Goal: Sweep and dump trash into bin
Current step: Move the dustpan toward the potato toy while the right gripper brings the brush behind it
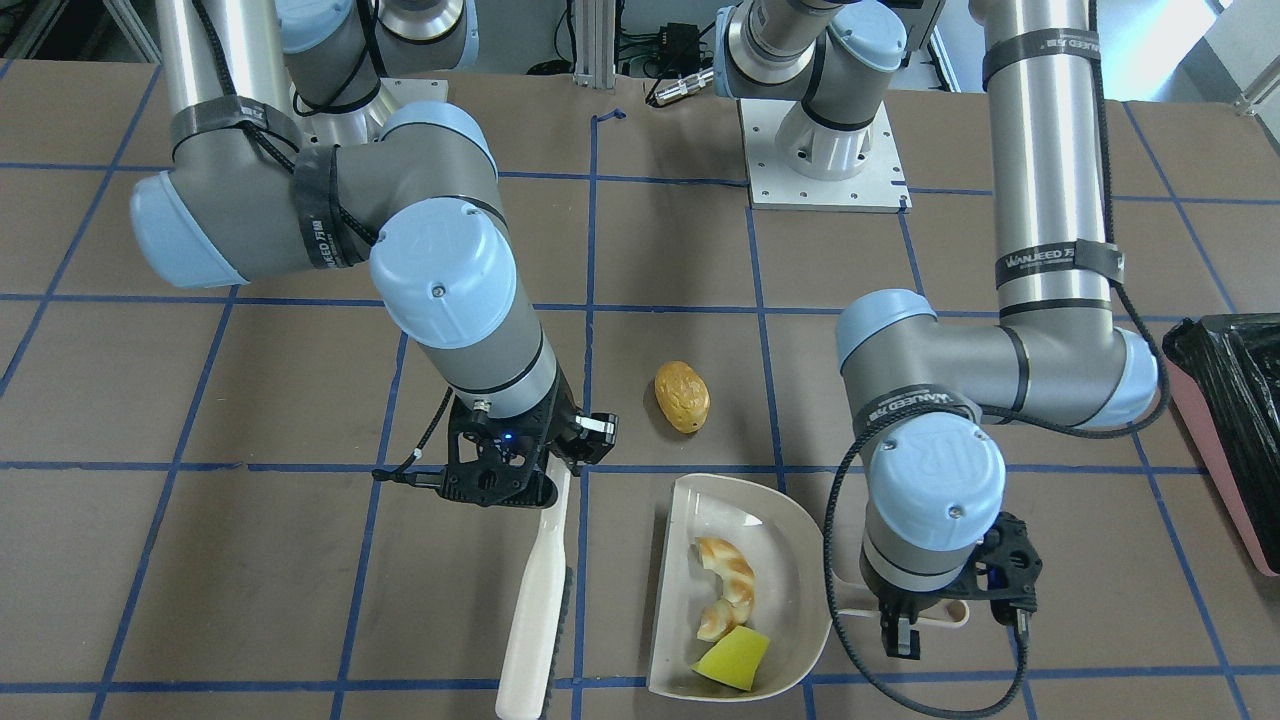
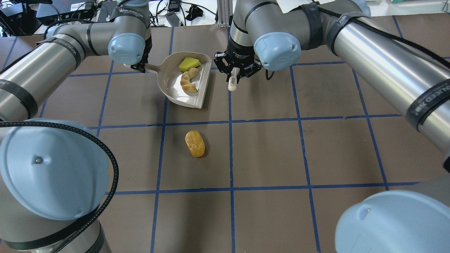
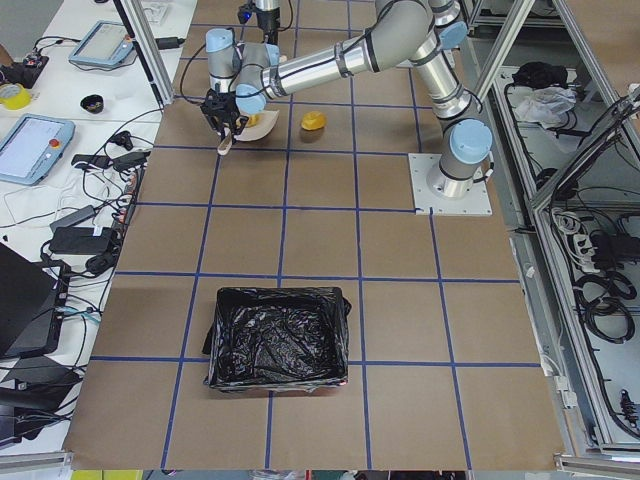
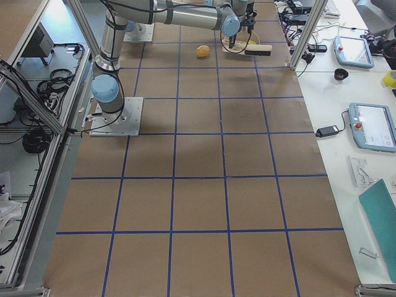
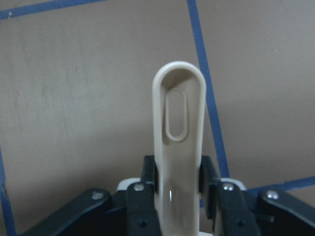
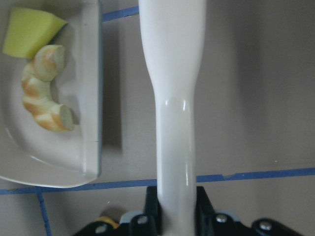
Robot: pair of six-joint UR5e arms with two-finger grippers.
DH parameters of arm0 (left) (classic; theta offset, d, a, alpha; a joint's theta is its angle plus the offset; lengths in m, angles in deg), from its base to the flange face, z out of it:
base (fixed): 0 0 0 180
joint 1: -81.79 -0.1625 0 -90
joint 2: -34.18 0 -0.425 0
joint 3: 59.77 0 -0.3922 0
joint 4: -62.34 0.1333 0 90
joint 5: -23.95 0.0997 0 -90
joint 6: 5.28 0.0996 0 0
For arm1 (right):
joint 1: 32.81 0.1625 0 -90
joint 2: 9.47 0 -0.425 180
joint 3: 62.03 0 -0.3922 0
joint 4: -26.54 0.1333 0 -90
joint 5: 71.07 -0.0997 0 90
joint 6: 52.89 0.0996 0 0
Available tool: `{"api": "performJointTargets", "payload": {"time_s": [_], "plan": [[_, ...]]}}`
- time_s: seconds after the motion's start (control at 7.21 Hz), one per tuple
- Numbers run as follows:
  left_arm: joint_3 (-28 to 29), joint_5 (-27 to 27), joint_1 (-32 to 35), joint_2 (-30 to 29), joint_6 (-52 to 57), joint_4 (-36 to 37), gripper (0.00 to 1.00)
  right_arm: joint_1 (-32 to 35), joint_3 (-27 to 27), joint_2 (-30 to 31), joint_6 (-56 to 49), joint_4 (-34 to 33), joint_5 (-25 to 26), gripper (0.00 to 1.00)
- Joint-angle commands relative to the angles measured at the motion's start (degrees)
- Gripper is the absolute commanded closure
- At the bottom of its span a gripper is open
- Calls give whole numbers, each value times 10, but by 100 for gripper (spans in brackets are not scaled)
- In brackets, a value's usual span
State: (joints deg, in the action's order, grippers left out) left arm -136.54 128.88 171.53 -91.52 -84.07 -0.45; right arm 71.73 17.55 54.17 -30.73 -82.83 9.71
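Note:
The brown oval potato-like lump lies on the table, apart from the dustpan's open side; it also shows in the overhead view. The beige dustpan holds the curved golden bread piece and the yellow-green wedge. My left gripper is shut on the dustpan handle. My right gripper is shut on the handle of a beige brush, which lies beside the dustpan. The pink-sided bin with its black bag stands off to my left, away from both grippers.
The table is brown with a blue tape grid. The right arm's white base plate sits at the robot's side. In the exterior left view the bin is several grid squares from the dustpan. Devices and cables lie beyond the table's operator edge.

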Motion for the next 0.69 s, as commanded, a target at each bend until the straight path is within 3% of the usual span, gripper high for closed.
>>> {"api": "performJointTargets", "payload": {"time_s": [0.0, 0.28, 0.55], "plan": [[-32, -3, -48, 48, 50, -3, 100, -8, 20, 7, -44, 7, 46, 100], [-78, 0, -102, 101, 85, -11, 100, -8, 112, 57, -41, 3, 40, 100], [-180, 7, -138, 157, 92, 39, 100, -4, 215, 153, -21, 2, 40, 100]]}}
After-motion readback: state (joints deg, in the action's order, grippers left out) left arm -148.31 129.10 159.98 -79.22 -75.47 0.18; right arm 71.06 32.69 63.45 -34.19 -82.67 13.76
